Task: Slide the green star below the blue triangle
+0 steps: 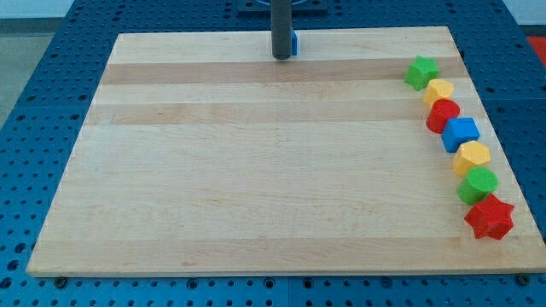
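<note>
Wooden tabletop (256, 170): my tip (281, 56), a bare rod with nothing to pinch, touches the blue triangle (293, 41) at top; green star (421, 72) sits unmoved far right.

Two green blocks (421, 72), two yellow (439, 91), two red (443, 114), two blue (461, 133)

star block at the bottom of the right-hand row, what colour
Red; the red star shows clearly in the camera view.
</note>
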Tool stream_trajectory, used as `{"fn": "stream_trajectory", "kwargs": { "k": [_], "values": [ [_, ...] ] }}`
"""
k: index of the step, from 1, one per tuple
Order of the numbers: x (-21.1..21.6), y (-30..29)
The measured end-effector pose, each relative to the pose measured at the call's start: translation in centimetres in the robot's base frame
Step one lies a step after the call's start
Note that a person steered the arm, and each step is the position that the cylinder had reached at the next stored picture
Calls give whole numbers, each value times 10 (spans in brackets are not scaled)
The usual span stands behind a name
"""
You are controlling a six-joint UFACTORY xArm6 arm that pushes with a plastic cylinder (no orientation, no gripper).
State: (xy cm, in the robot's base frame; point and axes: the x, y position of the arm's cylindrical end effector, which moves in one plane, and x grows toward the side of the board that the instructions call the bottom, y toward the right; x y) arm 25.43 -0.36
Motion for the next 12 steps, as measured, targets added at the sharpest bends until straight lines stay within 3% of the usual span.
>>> {"fn": "stream_trajectory", "kwargs": {
  "k": [1,2,4,6,7,9,10,12],
  "values": [
    [38,11],
    [43,60],
    [12,70],
    [-11,115],
    [-7,162],
    [63,324],
    [80,287],
    [63,130]
  ]
}}
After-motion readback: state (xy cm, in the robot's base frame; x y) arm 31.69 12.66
